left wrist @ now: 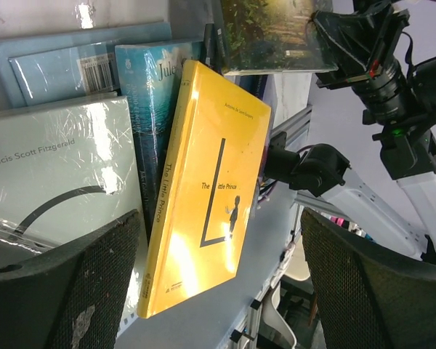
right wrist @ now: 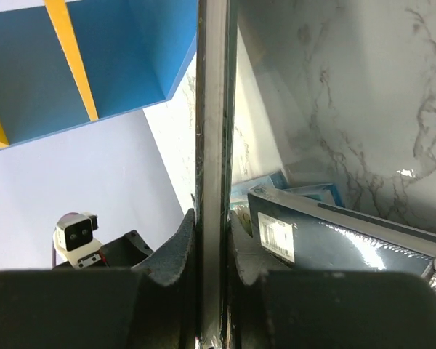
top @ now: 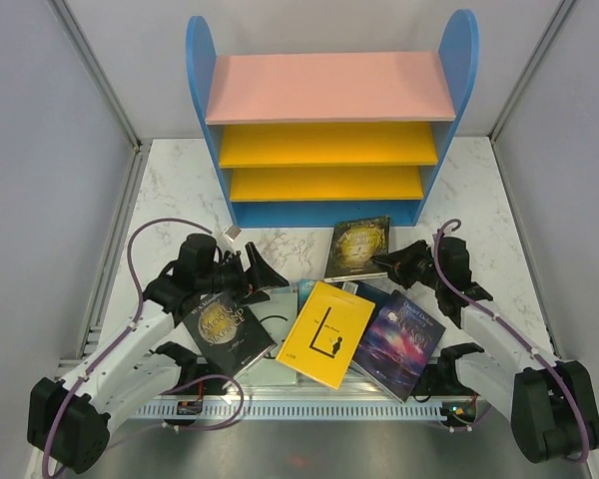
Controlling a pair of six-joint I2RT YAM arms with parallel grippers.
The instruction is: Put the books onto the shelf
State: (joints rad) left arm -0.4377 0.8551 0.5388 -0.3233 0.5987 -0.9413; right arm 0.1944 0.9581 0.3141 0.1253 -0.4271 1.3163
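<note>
The shelf (top: pixel 329 130) stands at the back, with blue sides, a pink top and two yellow boards, all bare. My right gripper (top: pixel 381 263) is shut on the right edge of the green-gold book (top: pixel 357 246), just in front of the shelf base. In the right wrist view that book (right wrist: pixel 214 131) runs edge-on between the fingers (right wrist: pixel 178 243). My left gripper (top: pixel 263 275) is open, pointing at the yellow book (left wrist: pixel 203 189), which lies beyond its fingertips. A black book with a gold moon (top: pixel 228 331) and a galaxy book (top: pixel 399 342) lie near the front.
Under the yellow book lie a pale grey book (left wrist: pixel 51 174) and a blue one (left wrist: pixel 149 102). A dark book with a barcode (right wrist: pixel 334 240) sits beside my right fingers. The aluminium rail (top: pixel 309 407) marks the table's front edge. Grey walls close both sides.
</note>
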